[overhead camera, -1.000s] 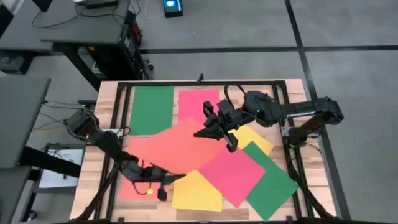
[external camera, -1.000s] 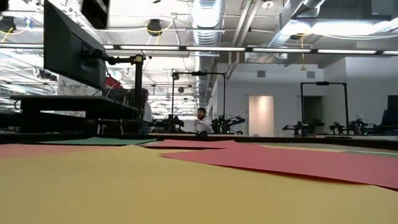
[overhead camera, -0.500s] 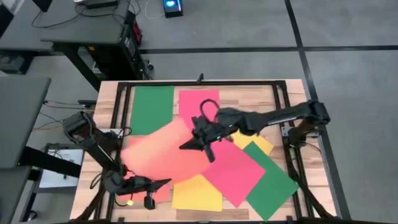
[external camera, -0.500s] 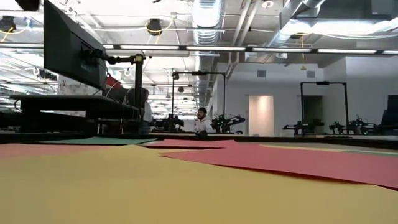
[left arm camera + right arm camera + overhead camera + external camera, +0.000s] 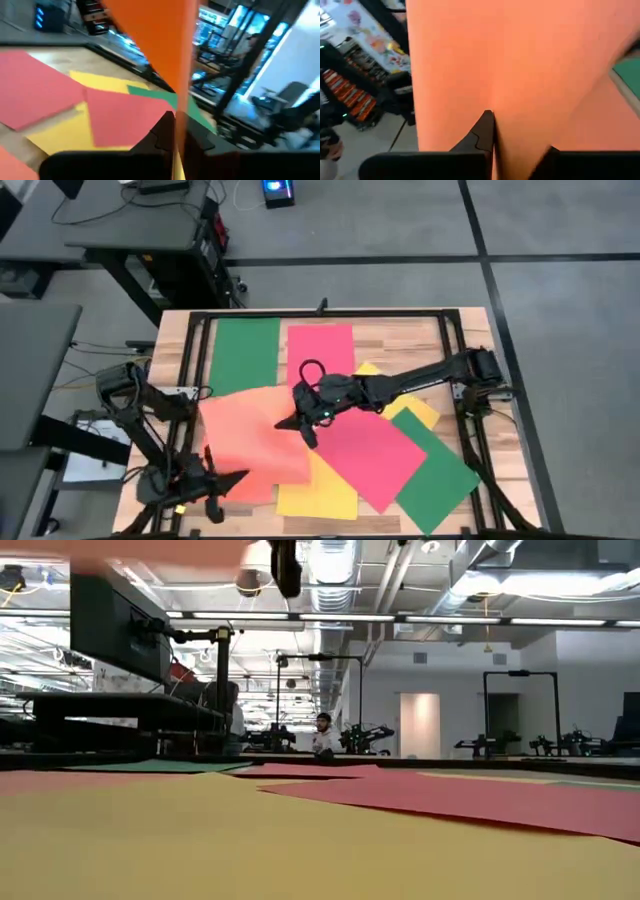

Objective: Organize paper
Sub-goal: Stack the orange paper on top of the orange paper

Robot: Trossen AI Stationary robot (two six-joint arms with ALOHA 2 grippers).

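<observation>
An orange sheet of paper (image 5: 252, 442) hangs over the table's near left part between both grippers. My left gripper (image 5: 226, 480) is shut on it near its near-left corner. My right gripper (image 5: 300, 423) is shut on its right edge. In the low view the sheet is an orange blur (image 5: 150, 548) at the top beside a dark finger (image 5: 287, 565). Flat on the table lie a green sheet (image 5: 245, 355), a pink-red sheet (image 5: 320, 348), a second pink-red sheet (image 5: 372, 458), yellow sheets (image 5: 322, 492) (image 5: 412, 406) and another green sheet (image 5: 442, 470). My left gripper pinches the orange sheet's edge (image 5: 181, 112) between its two fingers, coming level from the table's near left. The sheet shows edge-on and rises from the fingers, clear of the sheets below. My right gripper pinches the orange sheet's right edge (image 5: 492, 107) between its two fingers, slanting in from the table's right. The sheet spreads away from the fingers, held above the table.
A black frame (image 5: 320, 313) borders the wooden table. The flat sheets overlap across the middle and near right. Bare wood (image 5: 400, 340) shows at the far right. Beyond the table stand desks, monitors and a seated person (image 5: 322, 735).
Both grippers have carried the orange sheet toward the table's left and near edges. My right gripper has gone from above the table's middle to left of it; my left gripper has drawn back toward the near left corner. The sheet has risen into the low view's top.
</observation>
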